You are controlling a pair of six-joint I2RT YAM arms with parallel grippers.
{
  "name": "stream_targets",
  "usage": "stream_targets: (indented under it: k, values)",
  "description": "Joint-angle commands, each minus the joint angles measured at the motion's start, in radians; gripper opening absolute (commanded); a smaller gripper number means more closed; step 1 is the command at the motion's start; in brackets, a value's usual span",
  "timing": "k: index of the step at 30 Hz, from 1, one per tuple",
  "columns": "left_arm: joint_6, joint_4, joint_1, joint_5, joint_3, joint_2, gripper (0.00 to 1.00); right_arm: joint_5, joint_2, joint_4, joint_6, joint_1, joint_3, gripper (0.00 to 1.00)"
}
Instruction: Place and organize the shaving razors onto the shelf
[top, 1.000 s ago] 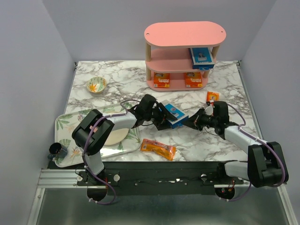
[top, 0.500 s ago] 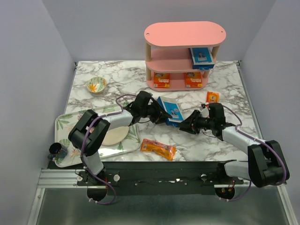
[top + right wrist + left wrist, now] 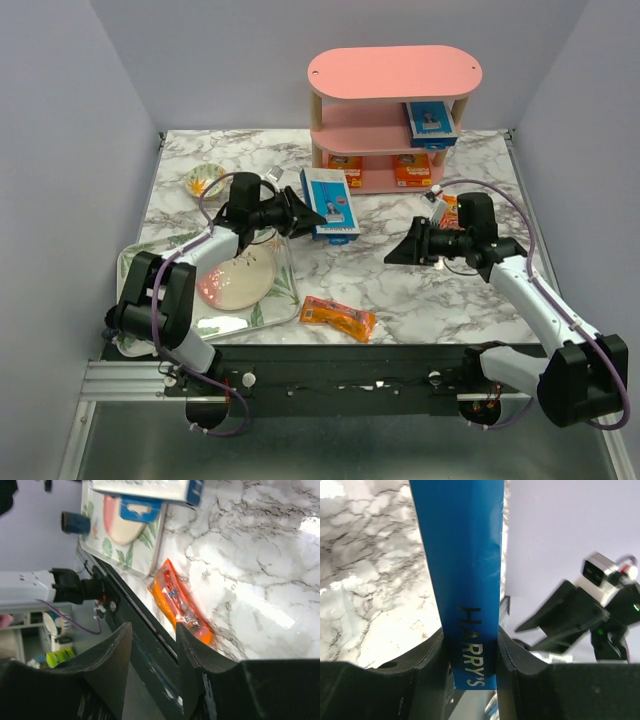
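Observation:
The pink three-tier shelf (image 3: 395, 75) stands at the back. It holds one blue razor card (image 3: 430, 122) on the middle board and two orange packets (image 3: 345, 170) (image 3: 412, 170) on the bottom board. My left gripper (image 3: 292, 212) is shut on the second blue card (image 3: 330, 203), held edge-up above the table in front of the shelf's left end; its blue edge fills the left wrist view (image 3: 462, 555). My right gripper (image 3: 400, 250) is open and empty, to the right of that card. One orange packet (image 3: 338, 317) lies near the front edge, also in the right wrist view (image 3: 180, 605). Another orange packet (image 3: 450, 208) lies partly hidden behind the right arm.
A floral tray (image 3: 150, 262) at the front left holds a pink round plate (image 3: 235, 285). A dark cup (image 3: 125, 320) stands at the tray's near corner. A small floral bowl (image 3: 205, 180) sits at the back left. The black front rail (image 3: 125, 615) runs below the right gripper.
My left gripper has carried the blue card left and back toward the shelf. My right gripper has risen a little and stands open.

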Motion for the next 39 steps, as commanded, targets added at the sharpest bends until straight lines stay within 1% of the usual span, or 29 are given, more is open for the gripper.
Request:
stream_targets:
  k: [1, 2, 3, 5, 7, 9, 11, 12, 13, 14, 15, 16, 17, 18, 19, 20, 22, 25, 28, 31, 32, 34, 35, 36, 39]
  values:
    - [0.089, 0.077, 0.046, 0.353, 0.059, -0.036, 0.24, 0.024, 0.021, -0.159, -0.238, 0.003, 0.033, 0.49]
    - [0.136, 0.059, 0.046, 0.385, 0.081, -0.034, 0.24, 0.036, 0.024, -0.162, -0.278, 0.002, 0.051, 0.49]
    - [0.165, -0.019, 0.046, 0.408, 0.104, -0.039, 0.24, 0.050, 0.033, -0.168, -0.297, 0.003, 0.063, 0.49]
    - [0.233, -0.050, 0.046, 0.446, 0.159, -0.047, 0.24, 0.071, 0.042, -0.194, -0.347, 0.003, 0.092, 0.49]
    - [0.262, -0.082, 0.049, 0.456, 0.220, -0.036, 0.24, 0.071, 0.059, -0.205, -0.383, 0.003, 0.128, 0.49]
    - [0.258, -0.102, 0.066, 0.460, 0.269, 0.001, 0.24, 0.093, 0.068, -0.211, -0.403, 0.003, 0.161, 0.49]
    - [0.252, -0.102, 0.086, 0.483, 0.357, 0.037, 0.24, 0.100, 0.082, -0.210, -0.429, 0.002, 0.183, 0.49]
    - [0.250, -0.114, 0.113, 0.489, 0.392, 0.085, 0.24, 0.107, 0.088, -0.208, -0.430, 0.002, 0.192, 0.50]
    - [0.249, -0.127, 0.124, 0.496, 0.471, 0.114, 0.25, 0.117, 0.093, -0.207, -0.430, 0.000, 0.209, 0.50]
    - [0.244, -0.142, 0.136, 0.523, 0.517, 0.146, 0.25, 0.131, 0.105, -0.208, -0.473, -0.001, 0.218, 0.49]
    - [0.233, -0.160, 0.149, 0.538, 0.560, 0.219, 0.25, 0.136, 0.113, -0.214, -0.490, -0.004, 0.226, 0.49]
    - [0.191, -0.162, 0.150, 0.554, 0.638, 0.258, 0.25, 0.139, 0.117, -0.221, -0.507, -0.006, 0.243, 0.49]
    - [0.164, -0.158, 0.152, 0.569, 0.673, 0.292, 0.26, 0.148, 0.119, -0.240, -0.541, -0.010, 0.249, 0.49]
    - [0.117, -0.103, 0.150, 0.580, 0.696, 0.347, 0.26, 0.150, 0.127, -0.253, -0.555, -0.014, 0.254, 0.49]
    - [0.019, -0.037, 0.150, 0.585, 0.710, 0.364, 0.26, 0.153, 0.128, -0.267, -0.564, -0.015, 0.263, 0.49]
    - [0.006, 0.026, 0.149, 0.585, 0.714, 0.377, 0.26, 0.174, 0.130, -0.285, -0.567, -0.029, 0.282, 0.50]
    - [0.015, 0.043, 0.146, 0.586, 0.736, 0.400, 0.27, 0.168, 0.143, -0.305, -0.593, -0.041, 0.301, 0.49]
    - [-0.021, 0.079, 0.146, 0.597, 0.739, 0.412, 0.27, 0.159, 0.177, -0.349, -0.637, -0.049, 0.355, 0.49]
    - [-0.017, 0.097, 0.147, 0.608, 0.737, 0.412, 0.27, 0.148, 0.211, -0.365, -0.611, -0.050, 0.387, 0.49]
    - [-0.040, 0.112, 0.149, 0.605, 0.763, 0.446, 0.28, 0.142, 0.242, -0.356, -0.593, -0.053, 0.405, 0.49]
    - [-0.040, 0.105, 0.150, 0.597, 0.795, 0.455, 0.30, 0.142, 0.272, -0.350, -0.593, -0.053, 0.416, 0.49]
    - [-0.012, 0.001, 0.158, 0.582, 0.851, 0.501, 0.31, 0.145, 0.312, -0.369, -0.595, -0.055, 0.472, 0.49]
    - [-0.005, -0.024, 0.158, 0.576, 0.905, 0.516, 0.31, 0.137, 0.340, -0.386, -0.601, -0.057, 0.488, 0.49]
    - [0.012, -0.089, 0.159, 0.568, 0.932, 0.548, 0.31, 0.136, 0.353, -0.391, -0.604, -0.057, 0.500, 0.49]
    - [0.002, -0.101, 0.162, 0.527, 0.993, 0.588, 0.33, 0.140, 0.395, -0.405, -0.604, -0.057, 0.553, 0.49]
